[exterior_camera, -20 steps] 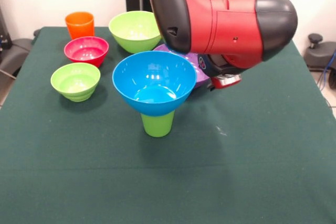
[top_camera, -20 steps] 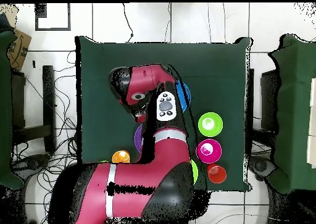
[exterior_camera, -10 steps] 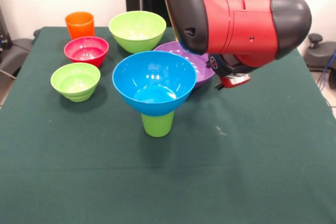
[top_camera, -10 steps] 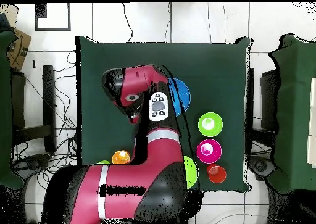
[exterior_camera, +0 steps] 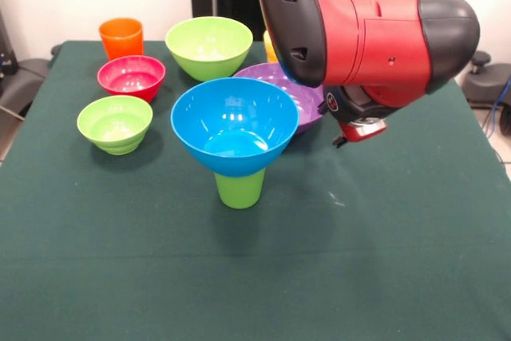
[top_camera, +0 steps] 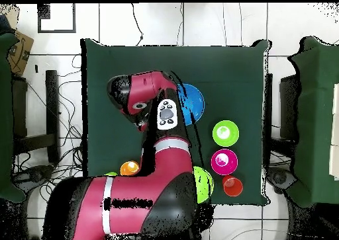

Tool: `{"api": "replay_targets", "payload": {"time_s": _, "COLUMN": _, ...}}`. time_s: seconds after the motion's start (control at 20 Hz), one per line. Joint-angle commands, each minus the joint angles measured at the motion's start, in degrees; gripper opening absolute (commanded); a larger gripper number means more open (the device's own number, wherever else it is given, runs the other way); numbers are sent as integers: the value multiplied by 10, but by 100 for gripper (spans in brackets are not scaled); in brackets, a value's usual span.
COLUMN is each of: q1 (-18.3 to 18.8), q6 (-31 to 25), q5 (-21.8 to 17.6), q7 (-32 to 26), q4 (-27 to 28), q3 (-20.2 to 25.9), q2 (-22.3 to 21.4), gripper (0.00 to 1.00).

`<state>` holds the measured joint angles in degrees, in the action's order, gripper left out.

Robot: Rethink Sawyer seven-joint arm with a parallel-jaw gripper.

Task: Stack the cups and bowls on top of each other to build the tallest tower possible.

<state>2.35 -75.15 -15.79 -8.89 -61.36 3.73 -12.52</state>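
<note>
Green cloth [exterior_camera: 383, 261] before me: arm [exterior_camera: 367, 33] hides part of purple bowl [exterior_camera: 307, 101]. I count five bowls, three visible cups. Gripper [exterior_camera: 359, 127] state: open.

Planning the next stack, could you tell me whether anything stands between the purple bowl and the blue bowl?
Nothing visible: the purple bowl lies just behind the blue bowl, whose open top is empty.

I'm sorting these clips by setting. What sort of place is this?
Probably a robotics lab or test room: a red and black robot arm works over a table covered in dark green cloth, loose cables trail across the white tiled floor, and glossy plastic bowls such as the large blue one serve as props.
</note>
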Motion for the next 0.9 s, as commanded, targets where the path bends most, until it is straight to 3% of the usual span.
{"api": "replay_targets", "payload": {"time_s": 0.05, "q1": -11, "q6": 51, "q5": 3, "q7": 189, "q4": -23, "q3": 17, "q2": 43, "gripper": 100}}
{"api": "replay_targets", "payload": {"time_s": 0.9, "q1": -18, "q6": 40, "q5": -3, "q7": 219, "q4": -27, "q3": 7, "q2": 50, "gripper": 100}}
